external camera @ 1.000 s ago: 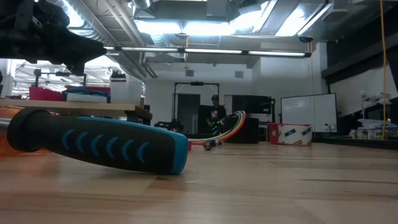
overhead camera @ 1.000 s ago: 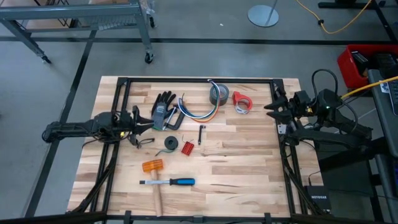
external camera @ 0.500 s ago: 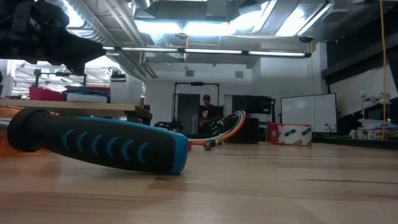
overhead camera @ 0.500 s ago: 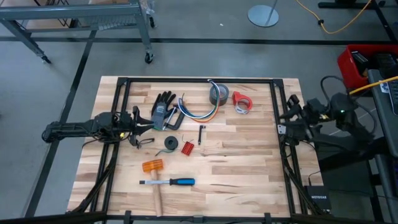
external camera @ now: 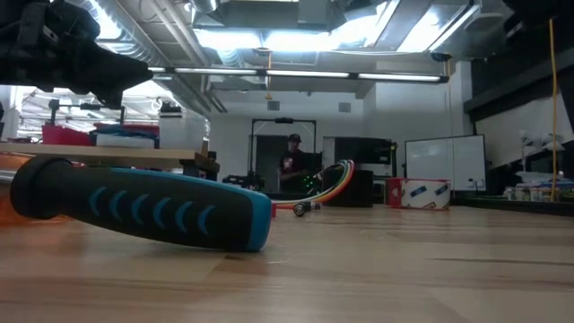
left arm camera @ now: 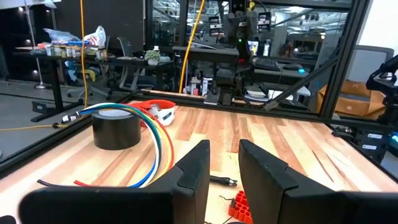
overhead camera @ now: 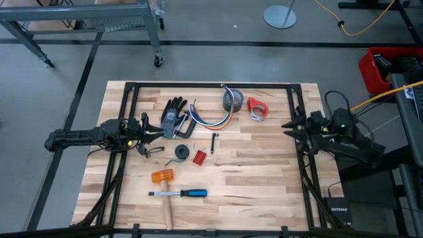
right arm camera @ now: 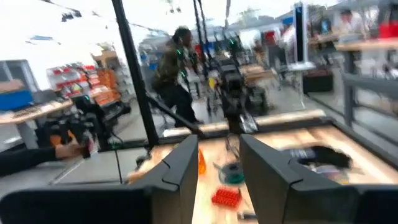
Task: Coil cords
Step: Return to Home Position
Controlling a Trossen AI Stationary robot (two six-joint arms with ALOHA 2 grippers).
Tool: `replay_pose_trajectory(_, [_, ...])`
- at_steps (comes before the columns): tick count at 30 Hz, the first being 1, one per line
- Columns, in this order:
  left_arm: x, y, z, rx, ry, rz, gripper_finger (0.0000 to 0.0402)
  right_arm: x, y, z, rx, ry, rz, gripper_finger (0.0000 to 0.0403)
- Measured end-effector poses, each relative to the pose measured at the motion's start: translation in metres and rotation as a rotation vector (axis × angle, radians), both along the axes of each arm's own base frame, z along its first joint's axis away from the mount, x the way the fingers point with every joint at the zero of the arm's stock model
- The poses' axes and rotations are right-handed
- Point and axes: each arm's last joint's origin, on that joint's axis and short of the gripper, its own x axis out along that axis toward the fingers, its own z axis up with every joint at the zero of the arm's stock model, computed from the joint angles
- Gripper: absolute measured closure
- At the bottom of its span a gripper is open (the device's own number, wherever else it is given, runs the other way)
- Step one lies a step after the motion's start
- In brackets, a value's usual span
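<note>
Counter [overhead camera: 251, 172]: pale wood planks, grey workshop floor around it.
Cords [overhead camera: 213, 120]: coloured bundle curving in the upper middle of the high frame, between the black glove [overhead camera: 173, 114] and the grey tape roll [overhead camera: 232, 100].
Left jaws: apart, empty, middle left, near the glove.
Right jaws: apart, empty, at the counter's right edge.

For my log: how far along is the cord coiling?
Done: unclear; winding on the black spool is too small to judge. In hand: nothing; left gripper by the glove and right gripper at the right edge of the table, jaws open, empty. Left: coloured cords lie in a loose arc.
</note>
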Motion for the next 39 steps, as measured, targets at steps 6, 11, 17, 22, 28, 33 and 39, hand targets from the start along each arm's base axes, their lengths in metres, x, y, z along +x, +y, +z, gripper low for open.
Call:
replay_pose_trajectory(6, [0.000,0.000,0.000,0.000,0.000,0.000,0.0325,0.023,-0.006,-0.031,0.001,-0.044,0.027,0.0281])
replay_pose_trajectory(11, [0.000,0.000,0.000,0.000,0.001,0.000,0.0325,0.035,-0.010,-0.057,0.018,-0.039,0.027,0.0281])
replay_pose_trajectory(17, [0.000,0.000,0.000,0.000,0.000,0.000,0.0325,0.043,-0.012,-0.076,0.028,-0.066,0.032,0.0281])
replay_pose_trajectory(22, [0.000,0.000,0.000,0.000,0.001,0.000,0.0325,0.045,-0.012,-0.085,0.020,-0.057,0.031,0.0281])
replay_pose_trajectory(28, [0.000,0.000,0.000,0.000,0.000,0.000,0.0325,0.048,-0.014,-0.097,0.035,-0.010,0.005,0.0281])
replay_pose_trajectory(33, [0.000,0.000,0.000,0.000,0.001,0.000,0.0325,0.048,-0.014,-0.099,0.000,-0.004,-0.019,0.0281])
replay_pose_trajectory(39, [0.000,0.000,0.000,0.000,0.001,0.000,0.0325,0.049,-0.021,-0.104,-0.015,0.048,-0.228,0.0281])
